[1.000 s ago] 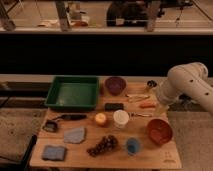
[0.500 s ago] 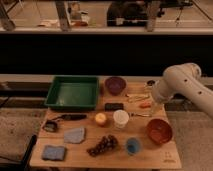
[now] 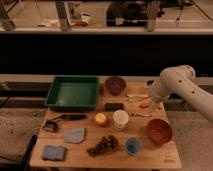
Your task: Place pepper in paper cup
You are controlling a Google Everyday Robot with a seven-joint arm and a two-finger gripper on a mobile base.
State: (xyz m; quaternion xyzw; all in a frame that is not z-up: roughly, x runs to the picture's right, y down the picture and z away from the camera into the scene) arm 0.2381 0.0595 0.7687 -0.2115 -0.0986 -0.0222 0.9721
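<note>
Landmark = paper cup (image 3: 120,119): one, white, upright, near mid-bench. All positions are as the camera view shows them.

- Bench (image 3: 150,156): one, wooden, carries everything below.
- Arm (image 3: 182,87): one, white. It comes in from the right, up-right of the paper cup, bent down toward the bench.
- Green tray (image 3: 72,105): one, up-left of the paper cup, well apart.
- Bowls: two. Red bowl (image 3: 159,140) is down-right of the paper cup, near. Purple bowl (image 3: 115,91) is straight above it, at the far edge.
- Grapes (image 3: 102,145): one dark bunch, down-left of the paper cup, near.
- Pads: two. Grey pad (image 3: 75,135) is down-left of the paper cup. Blue pad (image 3: 53,152) is further down-left, at the bench corner.
- Black tool (image 3: 70,117): one, slim, left of the paper cup, beyond the fruit.
- Round fruit (image 3: 101,118): one, yellow-orange, just beside the paper cup on its left.
- Blue cup (image 3: 133,145): one, below and slightly right of the paper cup, near. That makes two cups.
- Black block (image 3: 114,106): one, directly above the paper cup, near.
- Pale sticks (image 3: 136,96): up-right of the paper cup. Looks like two, count not certain.
- Pepper (image 3: 145,105): one, orange-red, lying on the bench up-right of the paper cup, just below the sticks, apart from the cup and outside it.
- Pincer (image 3: 151,101): one, at the arm's lower end, up-right of the paper cup. Open or closed: can't tell. Contact with the pepper: can't tell.
</note>
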